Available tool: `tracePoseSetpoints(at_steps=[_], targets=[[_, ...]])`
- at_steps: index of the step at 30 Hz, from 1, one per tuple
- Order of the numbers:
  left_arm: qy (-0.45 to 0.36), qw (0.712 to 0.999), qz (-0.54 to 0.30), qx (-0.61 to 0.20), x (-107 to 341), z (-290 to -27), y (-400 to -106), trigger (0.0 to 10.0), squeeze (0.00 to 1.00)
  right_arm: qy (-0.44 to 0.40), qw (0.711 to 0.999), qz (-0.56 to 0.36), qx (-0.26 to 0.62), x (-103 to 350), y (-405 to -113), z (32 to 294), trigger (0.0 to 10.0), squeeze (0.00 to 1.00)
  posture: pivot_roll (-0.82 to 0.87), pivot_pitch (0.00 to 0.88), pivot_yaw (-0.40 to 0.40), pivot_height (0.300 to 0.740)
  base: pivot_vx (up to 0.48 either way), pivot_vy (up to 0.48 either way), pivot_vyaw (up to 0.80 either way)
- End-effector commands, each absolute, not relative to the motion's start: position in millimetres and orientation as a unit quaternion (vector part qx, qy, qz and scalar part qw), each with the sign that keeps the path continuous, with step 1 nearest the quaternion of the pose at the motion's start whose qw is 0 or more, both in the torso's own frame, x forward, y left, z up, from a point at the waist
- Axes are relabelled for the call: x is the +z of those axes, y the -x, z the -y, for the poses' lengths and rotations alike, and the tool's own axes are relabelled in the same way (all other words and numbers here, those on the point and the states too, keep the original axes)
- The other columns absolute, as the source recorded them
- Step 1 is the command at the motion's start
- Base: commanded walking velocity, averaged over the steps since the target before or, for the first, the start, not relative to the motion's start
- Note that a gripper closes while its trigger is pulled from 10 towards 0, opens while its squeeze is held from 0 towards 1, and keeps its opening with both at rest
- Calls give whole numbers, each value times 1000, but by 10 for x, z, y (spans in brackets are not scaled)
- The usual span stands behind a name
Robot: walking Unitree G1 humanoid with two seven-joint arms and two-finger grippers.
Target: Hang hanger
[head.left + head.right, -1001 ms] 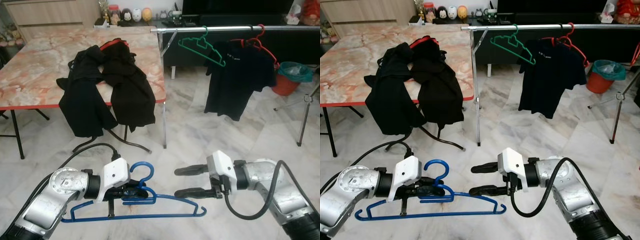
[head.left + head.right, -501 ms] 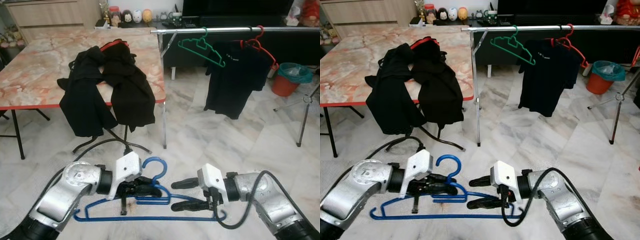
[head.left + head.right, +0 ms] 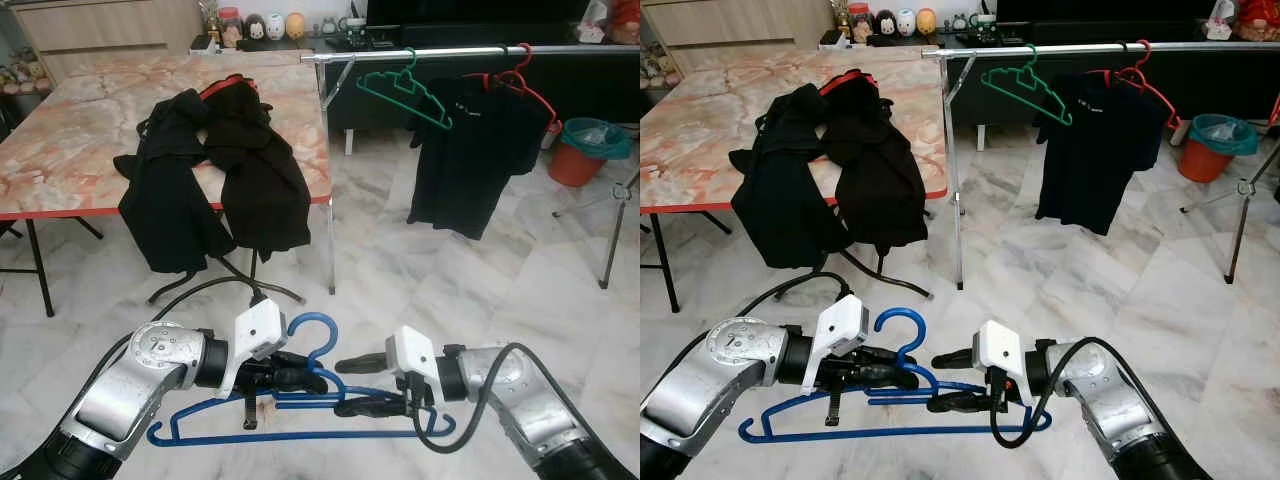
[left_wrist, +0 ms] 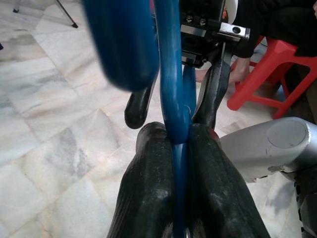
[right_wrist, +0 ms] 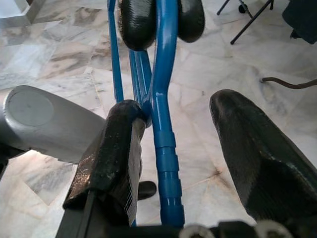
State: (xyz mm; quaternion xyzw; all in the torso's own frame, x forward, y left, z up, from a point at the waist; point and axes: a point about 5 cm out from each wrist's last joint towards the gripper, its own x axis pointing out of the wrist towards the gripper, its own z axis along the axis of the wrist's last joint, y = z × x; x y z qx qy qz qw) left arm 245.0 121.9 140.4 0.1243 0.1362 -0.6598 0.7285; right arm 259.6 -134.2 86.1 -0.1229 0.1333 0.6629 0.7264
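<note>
1. A blue hanger [image 3: 300, 405] is held low over the marble floor [image 3: 450, 270], in front of the robot, with its hook pointing up.
2. The left gripper [image 3: 300, 378] is closed on the hanger just below the hook; in the left wrist view the blue bar is seen pinched between its two fingers [image 4: 148, 198].
3. The right gripper [image 3: 352, 385] is placed at the hanger's right shoulder, its fingers spread apart.
4. In the right wrist view the blue bar [image 5: 166, 139] is seen running between the right gripper's fingers, with one finger [image 5: 116, 148] touching it and the other [image 5: 257, 148] well clear.
5. A rail [image 3: 450, 54] is seen across the room, beyond the floor.
6. A green hanger [image 3: 405, 90] is hung on the rail, bare.
7. A black shirt [image 3: 475, 140] is hung beside it on a red hanger [image 3: 520, 75].
8. A desk [image 3: 70, 140] with a marbled top is seen to the left of the rail.
9. Dark clothes [image 3: 210, 170] are piled on the desk and draped over its front edge.
10. An orange bin [image 3: 590, 150] is seen on the floor to the far right.
</note>
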Motion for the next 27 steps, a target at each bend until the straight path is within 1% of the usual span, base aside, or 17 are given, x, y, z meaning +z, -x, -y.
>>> tracePoseSetpoints(at_steps=[1, 3, 7, 8, 9, 16, 18, 27], targets=[[-118, 711, -114, -684, 1484, -1114, -2394, 10000, 0, 129, 740, -105, 652, 947, -2668, 1315, 10000, 0, 44, 60, 41, 740, 0, 0, 0], [-116, 710, -114, -685, 1487, -1110, -2390, 10000, 0, 126, 743, -102, 650, 962, -2682, 1313, 10000, 0, 44, 61, 40, 740, 0, 0, 0], [-117, 708, -117, -686, 1476, -1108, -2383, 10000, 0, 133, 738, -103, 654, 975, -2695, 1338, 10000, 0, 43, 59, 40, 740, 0, 0, 0], [-117, 709, -117, -686, 1476, -1107, -2384, 10000, 0, 132, 738, -103, 653, 977, -2701, 1341, 8667, 0, 39, 60, 39, 740, 0, 0, 0], [-117, 709, -117, -685, 1478, -1104, -2385, 10000, 0, 132, 737, -105, 654, 978, -2706, 1345, 0, 0, 42, 61, 37, 740, 0, 0, 0], [-116, 710, -117, -685, 1473, -1103, -2381, 10000, 0, 129, 734, -103, 658, 978, -2706, 1333, 0, 0, 43, 62, 37, 740, 0, 0, 0], [-118, 704, -121, -690, 1457, -1110, -2363, 10000, 0, 128, 733, -106, 660, 961, -2703, 1330, 0, 0, 43, 62, 37, 740, 0, 0, 0], [-127, 699, -120, -693, 1456, -1122, -2356, 10000, 0, 123, 729, -106, 665, 961, -2692, 1322, 0, 0, 44, 61, 37, 740, 0, 0, 0]])
